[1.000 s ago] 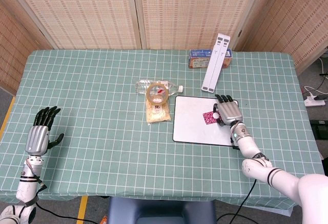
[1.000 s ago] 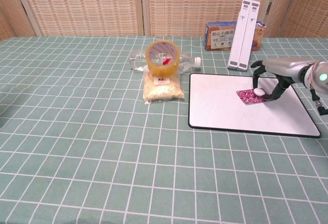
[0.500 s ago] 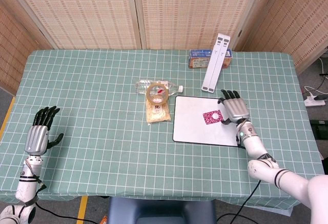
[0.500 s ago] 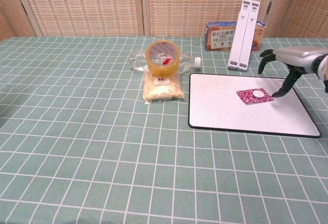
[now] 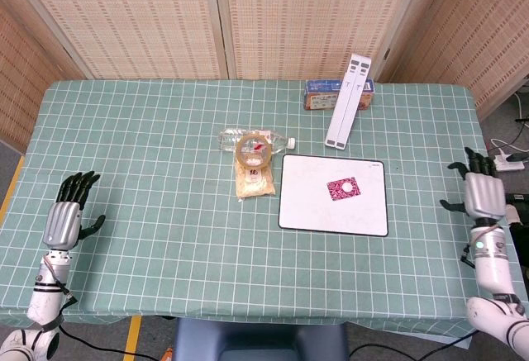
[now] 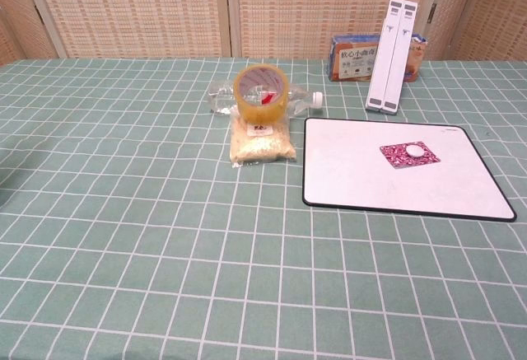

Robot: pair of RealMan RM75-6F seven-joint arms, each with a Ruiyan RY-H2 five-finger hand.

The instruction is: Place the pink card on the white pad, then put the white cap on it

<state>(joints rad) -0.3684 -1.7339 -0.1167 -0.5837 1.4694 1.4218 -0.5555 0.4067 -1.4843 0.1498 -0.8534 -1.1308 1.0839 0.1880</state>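
Two robot hands are being held low at opposite edges of the desk, and nothing is being gripped by either. The right robot hand is being kept at the right edge, fingers spread wide and pointing away from the robot, palm down. The left robot hand is being kept near the left edge in the same pose, fingers apart and thumb out to the side. Neither is being shown in the chest view.

The card is lying flat on the pad, in its upper right part, well apart from the right robot hand and far from the left. It is being seen turned slightly on the pad, its long axis running roughly left to right. The cap is sitting on the card, toward its right part, flat and round.

The pad is lying with its long side running left to right, just right of a tape roll, which is resting over a bottle and a bag.
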